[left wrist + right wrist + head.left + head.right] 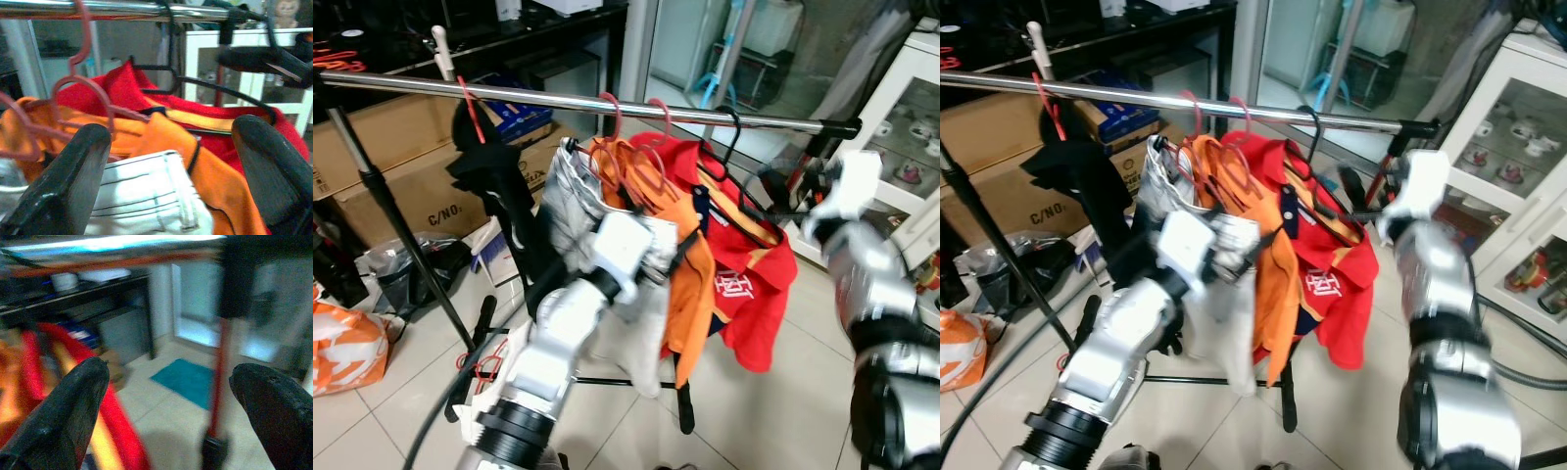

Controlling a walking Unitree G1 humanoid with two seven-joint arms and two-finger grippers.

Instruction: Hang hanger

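A silver clothes rail (538,96) runs across the view. On it hang a black hanger (732,127) with a red shirt (754,284), two pink hangers (612,122) with an orange garment (690,294) and pale trousers (142,196), and a red hanger (470,108) with a black garment (494,186). My left gripper (171,129) is open, raised against the trousers and orange garment just below the pink hangers. My right gripper (168,369) is open and holds nothing; it is at the rail's right end beside the red shirt, and its fingers (259,58) reach toward the black hanger's shoulder.
Cardboard boxes (401,166) and an orange bag (347,348) sit on the tiled floor at the left. A white glass-fronted cabinet (911,127) stands close on the right. The rack's black upright (391,225) and foot (685,411) stand on the floor below the clothes.
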